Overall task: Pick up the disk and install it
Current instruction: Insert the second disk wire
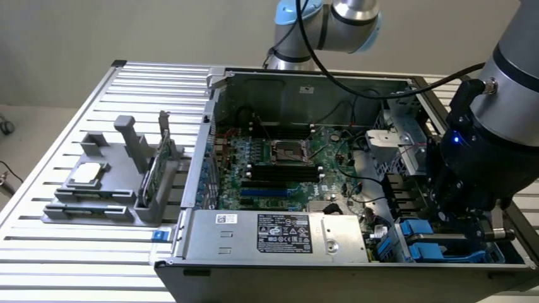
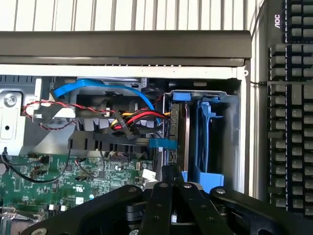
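Note:
The disk (image 2: pixel 179 128) stands edge-on in the drive bay at the corner of the open computer case, a dark slab between blue carrier rails with a blue tab at its far end. My gripper (image 2: pixel 171 170) is shut, its black fingers meeting in a point right at the disk's near end, with nothing between them. I cannot tell whether the tips touch the disk. In the exterior view my gripper (image 1: pixel 461 222) reaches down into the case at the exterior view's right, just above the blue carriers (image 1: pixel 418 240) of the bay.
A second blue carrier slot (image 2: pixel 208 142) lies beside the disk. Red, yellow and blue cables (image 2: pixel 132 120) cross near the bay. The motherboard (image 1: pixel 278 164) and power supply (image 1: pixel 278 233) fill the case. A grey fixture (image 1: pixel 93 202) holds a chip (image 1: pixel 88 173) and a circuit card (image 1: pixel 156 170). A keyboard (image 2: pixel 288 98) lies outside the case.

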{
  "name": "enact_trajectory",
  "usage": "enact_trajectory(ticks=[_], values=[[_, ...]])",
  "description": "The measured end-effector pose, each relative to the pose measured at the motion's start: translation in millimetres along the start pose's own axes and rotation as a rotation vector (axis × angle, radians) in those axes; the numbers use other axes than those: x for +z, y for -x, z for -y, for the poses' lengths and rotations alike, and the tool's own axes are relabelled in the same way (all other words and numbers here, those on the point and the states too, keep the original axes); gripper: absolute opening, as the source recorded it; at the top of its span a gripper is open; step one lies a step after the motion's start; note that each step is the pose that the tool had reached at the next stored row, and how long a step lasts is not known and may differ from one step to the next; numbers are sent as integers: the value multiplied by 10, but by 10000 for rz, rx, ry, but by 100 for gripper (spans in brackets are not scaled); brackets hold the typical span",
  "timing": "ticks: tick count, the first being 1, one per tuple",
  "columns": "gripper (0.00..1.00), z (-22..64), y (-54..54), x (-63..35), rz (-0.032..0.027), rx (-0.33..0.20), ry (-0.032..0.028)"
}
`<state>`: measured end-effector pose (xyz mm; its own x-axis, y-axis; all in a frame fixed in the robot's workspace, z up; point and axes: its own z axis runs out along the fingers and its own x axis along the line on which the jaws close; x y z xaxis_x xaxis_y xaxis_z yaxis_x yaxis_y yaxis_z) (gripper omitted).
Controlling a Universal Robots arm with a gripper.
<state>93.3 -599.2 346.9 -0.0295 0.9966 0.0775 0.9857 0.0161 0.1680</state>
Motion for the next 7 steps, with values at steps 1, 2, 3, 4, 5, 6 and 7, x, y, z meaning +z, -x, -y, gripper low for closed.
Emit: enact_trajectory(ticks=[1,2,3,4,5,6,7], values=[[11,0,0,0,3,-1,0],[11,0,0,0,4,0,0],[11,1,0,0,4,1,0],[11,0,0,-1,6,0,0],[11,0,0,-1,5,0,0],[11,0,0,-1,6,0,0],[11,1,0,-1,5,0,0]])
